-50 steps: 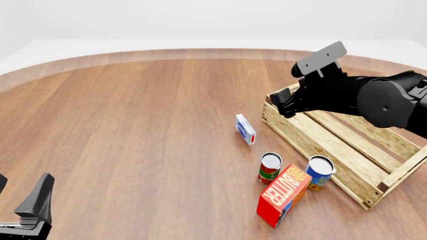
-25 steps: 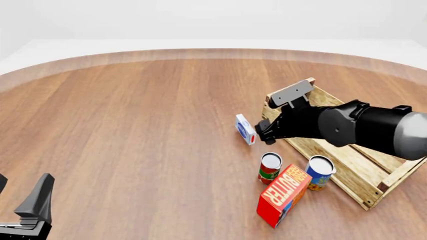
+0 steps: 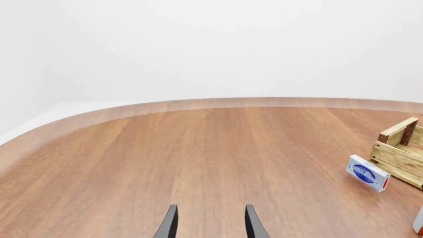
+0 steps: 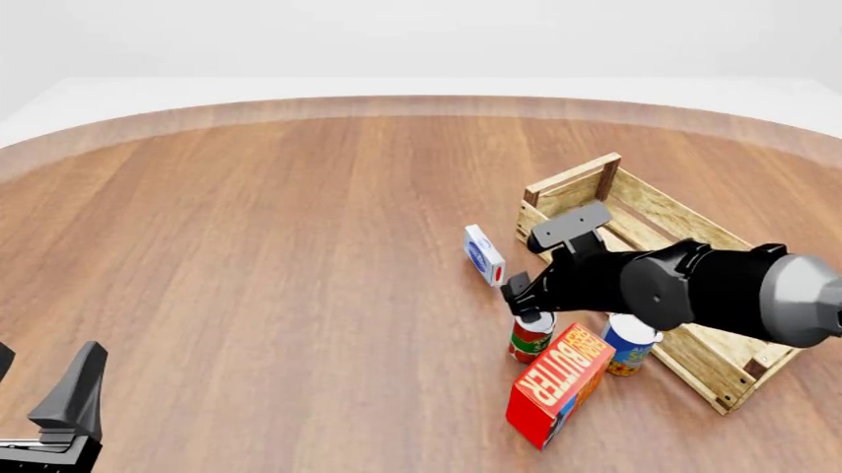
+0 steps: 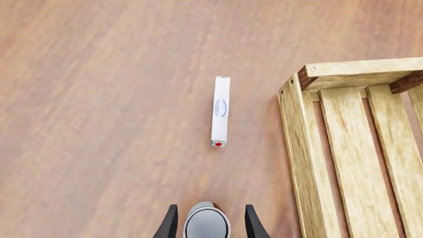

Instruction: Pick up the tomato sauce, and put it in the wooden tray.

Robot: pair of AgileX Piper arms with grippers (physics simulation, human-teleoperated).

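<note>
Right hand [image 4: 526,299] low over the tomato sauce [image 4: 530,339], released, its two dark fingers [image 5: 170,224] spread to either side of the can's silvery top with a thin gap showing on each side in the right wrist view [image 5: 206,224]; not clenched on anything. Left hand [image 4: 39,392] at the near left corner of the front view, well apart from everything else, likewise released, fingers [image 3: 172,223] parted over bare wood. Round wooden tabletop [image 4: 263,246] under it all, pale rim curving across the far side. On its right part, wooden tray [image 4: 569,185] of pale slats with darker corner posts, set at an angle, nothing seen inside but its own slatted floor, partly hidden behind the right arm. Near of the tray, red butter box [image 4: 559,382] lying at an angle, just beside the two cans. Tomato sauce upright on the tabletop, outside the tray, just left of the butter box's far end. Blue-and-yellow can [image 4: 629,347] upright between the butter box and the tray's near wall. Smallest, flat blue-and-white box [image 4: 484,254] standing on its edge a little beyond the tomato sauce, near the tray's left corner but apart from it.
</note>
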